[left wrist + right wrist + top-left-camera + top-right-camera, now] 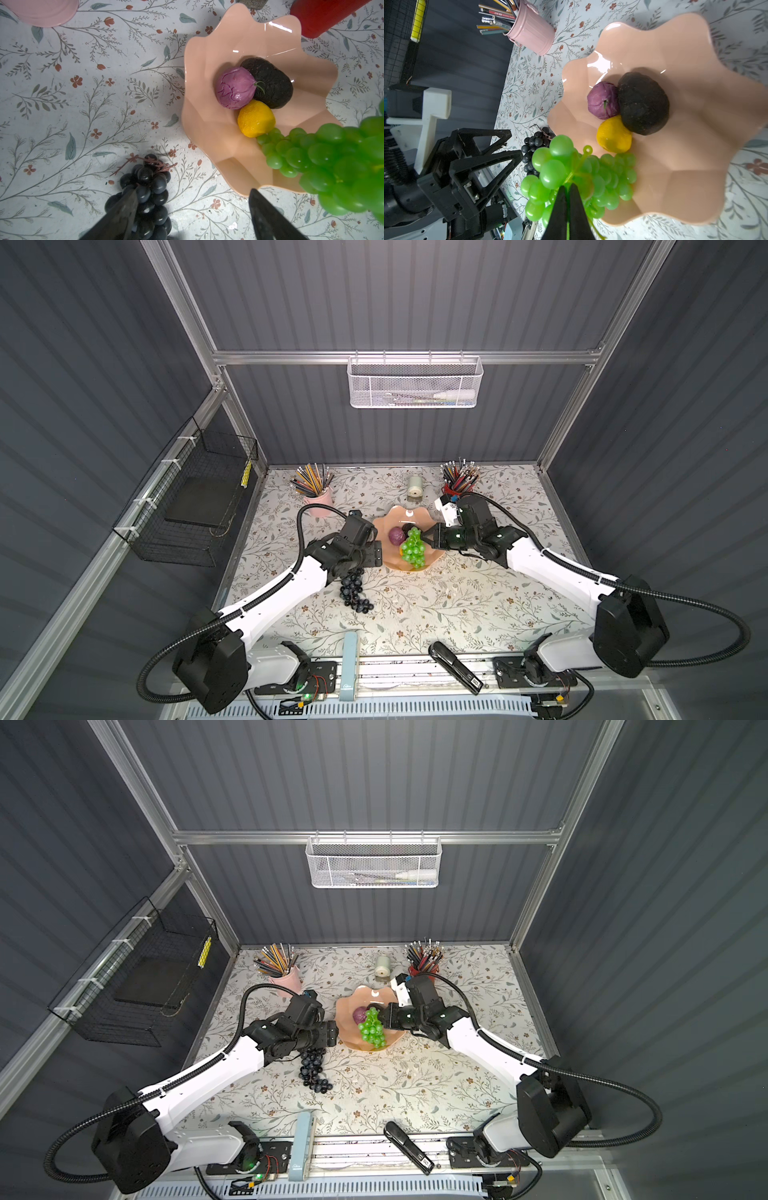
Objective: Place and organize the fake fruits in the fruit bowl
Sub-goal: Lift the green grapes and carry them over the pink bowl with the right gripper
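Observation:
The peach fruit bowl (399, 515) (218, 133) (695, 145) holds a purple fruit (234, 91), a dark avocado (272, 83) and a yellow lemon (255, 120). My right gripper (566, 187) (424, 537) is shut on the stem of the green grape bunch (412, 549) (556, 170), which hangs over the bowl's near side. The dark grape bunch (355, 593) (149, 193) lies on the table just left of the bowl. My left gripper (193, 190) (513, 143) is open above it, one finger over the grapes, nothing between its fingers.
A pink pencil cup (318, 499) stands back left and a red pencil cup (455, 489) back right, just behind the right wrist. A pale cylinder (414, 485) sits behind the bowl. A black stapler (455, 668) and a light blue bar (348, 664) lie at the front edge.

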